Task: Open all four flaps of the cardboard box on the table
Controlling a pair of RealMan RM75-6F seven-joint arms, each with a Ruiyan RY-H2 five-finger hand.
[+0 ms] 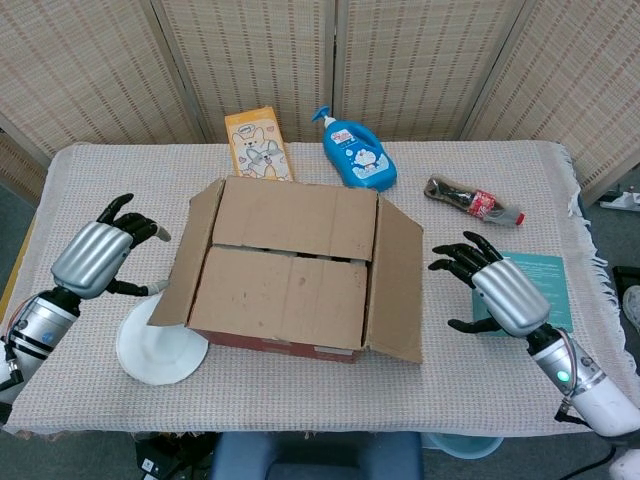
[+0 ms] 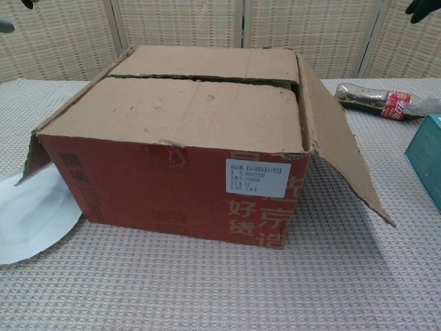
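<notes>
The cardboard box (image 1: 290,275) (image 2: 186,138) stands mid-table with red sides. Its two long top flaps (image 1: 280,295) lie flat and closed over the opening. The left end flap (image 1: 185,255) (image 2: 38,155) hangs folded down outward, and the right end flap (image 1: 398,280) (image 2: 341,148) hangs down on the other side. My left hand (image 1: 100,255) hovers open left of the box, apart from the left flap. My right hand (image 1: 495,290) is open to the right of the right flap, fingers spread toward the box, touching nothing.
A white plate (image 1: 160,345) (image 2: 27,217) lies under the left flap's edge. A teal box (image 1: 545,285) sits behind my right hand. A cola bottle (image 1: 475,200), a blue detergent bottle (image 1: 358,152) and an orange packet (image 1: 258,142) lie beyond the box.
</notes>
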